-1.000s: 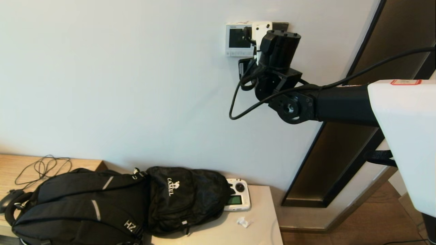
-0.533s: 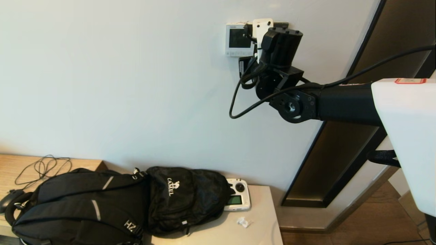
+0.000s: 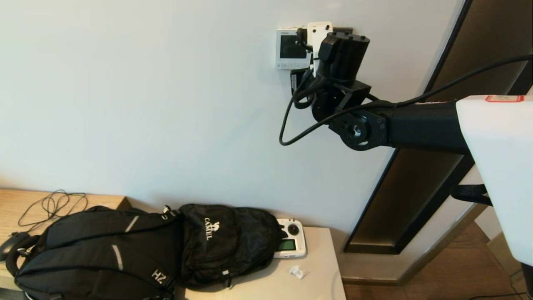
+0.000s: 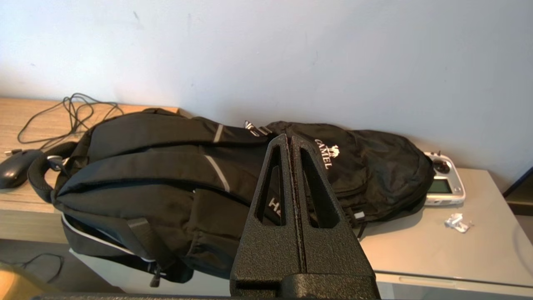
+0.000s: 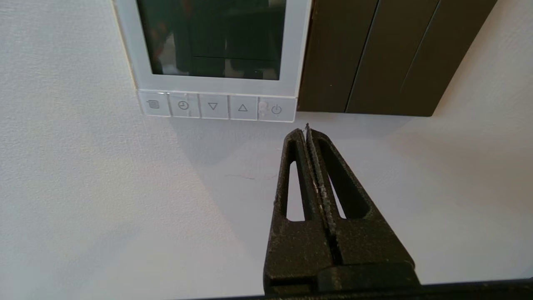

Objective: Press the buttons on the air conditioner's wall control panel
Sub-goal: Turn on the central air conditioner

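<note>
Since a second ago the right arm has lifted a little toward the wall, its wrist now overlapping more of the panel's right edge in the head view, while everything on the furniture below lies as before.

Nearest, the left gripper (image 4: 290,139) hangs low, its jaws pressed together with nothing between them, above a black backpack (image 3: 125,250) lying on its side across a pale table (image 3: 316,283). Past the backpack's right end lies a white handheld controller (image 3: 290,244) with a small crumpled white scrap (image 3: 298,272) in front of it. To the left, on a wooden surface (image 3: 16,204), are a loose black cable (image 3: 52,205) and a black mouse (image 4: 14,173).

Farther off, the right gripper (image 5: 307,130) is raised up to the wall, its jaws closed tight and empty, the tip just below the buttons (image 5: 218,106) and under the power key at their right end; whether it touches the wall cannot be told. The buttons form a row of five pale keys along the bottom edge of the air conditioner's wall control panel (image 5: 291,50), a white square with a dark screen mounted high on the wall. A dark grey switch plate (image 5: 374,58) sits directly against the panel's right side.
</note>
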{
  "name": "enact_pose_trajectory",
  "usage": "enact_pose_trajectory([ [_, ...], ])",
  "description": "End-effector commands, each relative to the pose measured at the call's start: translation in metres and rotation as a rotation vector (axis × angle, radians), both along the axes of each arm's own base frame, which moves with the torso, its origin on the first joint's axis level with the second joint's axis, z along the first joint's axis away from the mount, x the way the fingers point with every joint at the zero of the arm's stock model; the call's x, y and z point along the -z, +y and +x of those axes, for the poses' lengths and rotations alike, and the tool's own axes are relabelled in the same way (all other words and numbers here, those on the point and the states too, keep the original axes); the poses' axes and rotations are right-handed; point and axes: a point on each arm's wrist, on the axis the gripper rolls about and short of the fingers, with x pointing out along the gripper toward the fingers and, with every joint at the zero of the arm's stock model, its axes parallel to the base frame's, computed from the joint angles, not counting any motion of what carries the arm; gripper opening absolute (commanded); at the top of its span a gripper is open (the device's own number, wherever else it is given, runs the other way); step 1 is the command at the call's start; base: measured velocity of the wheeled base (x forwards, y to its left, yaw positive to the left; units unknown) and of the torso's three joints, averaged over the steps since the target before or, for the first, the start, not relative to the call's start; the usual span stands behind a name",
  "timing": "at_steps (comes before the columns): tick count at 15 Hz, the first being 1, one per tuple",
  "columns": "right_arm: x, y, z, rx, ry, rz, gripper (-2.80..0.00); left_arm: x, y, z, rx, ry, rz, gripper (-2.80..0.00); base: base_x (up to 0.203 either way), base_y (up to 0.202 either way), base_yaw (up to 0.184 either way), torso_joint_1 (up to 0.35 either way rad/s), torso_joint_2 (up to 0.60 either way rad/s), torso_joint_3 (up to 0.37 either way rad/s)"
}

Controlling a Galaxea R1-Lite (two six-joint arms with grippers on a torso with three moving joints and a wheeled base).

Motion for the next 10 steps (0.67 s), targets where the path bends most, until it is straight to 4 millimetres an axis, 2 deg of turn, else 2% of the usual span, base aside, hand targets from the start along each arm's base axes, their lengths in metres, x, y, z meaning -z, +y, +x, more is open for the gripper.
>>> enact_pose_trajectory([
  [1,-0.0007,0.0006,-0.0008,0.002,-0.004,0.003,-2.80,-0.0001,0.0000,0.0000,-0.001,-0.002,0.000,-2.80,0.000,0.000,0.000,0.000,0.00,0.000],
  [6,-0.0019,0.0001,-0.0015,0.002,-0.006,0.002,-2.80,-0.0001,0.0000,0.0000,-0.001,-0.002,0.000,-2.80,0.000,0.000,0.000,0.000,0.00,0.000],
  [10,-0.0024,0.0035,-0.0039,-0.006,-0.009,0.005,-2.80,-0.0001,0.0000,0.0000,-0.001,-0.002,-0.002,-2.80,0.067,0.000,-0.001,0.008,0.00,0.004],
])
